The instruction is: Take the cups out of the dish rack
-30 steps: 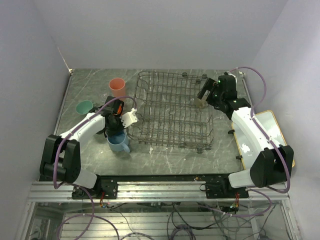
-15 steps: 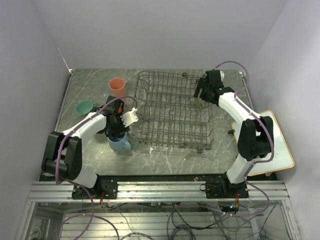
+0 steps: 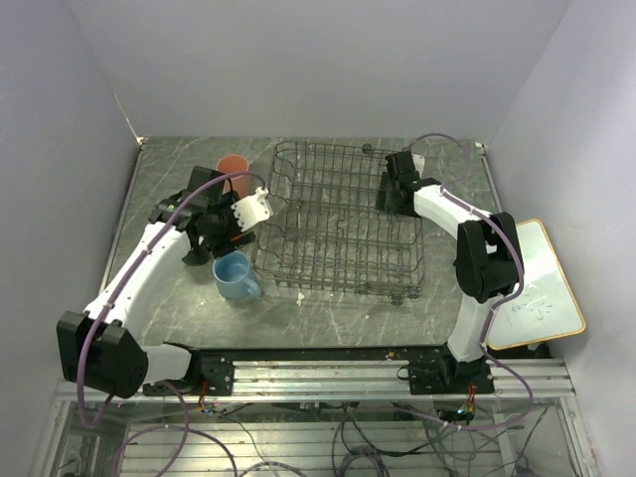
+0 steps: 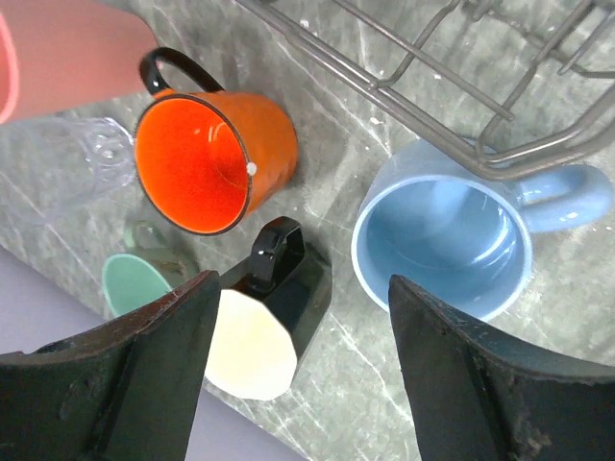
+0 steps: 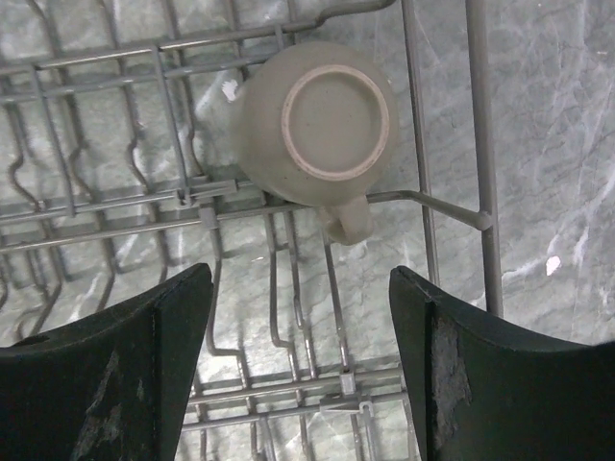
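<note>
The small beige cup (image 5: 322, 130) sits upside down inside the dish rack (image 3: 343, 224), in the rack's corner nearest the far right corner of the desk (image 3: 328, 318). The right gripper (image 5: 300, 279) hovers above it with the jaws wide apart, touching nothing. The other cups stand upright on the desk at the left side of the rack: the light-blue mug (image 4: 442, 250) just beside the rim, then the black mug (image 4: 274, 327), the orange mug (image 4: 207, 158), the mint-green cup (image 4: 135, 283) and the pink tumbler (image 4: 67, 48). The left gripper (image 4: 300, 288) hangs over this group — its jaws are spread and empty.
</note>
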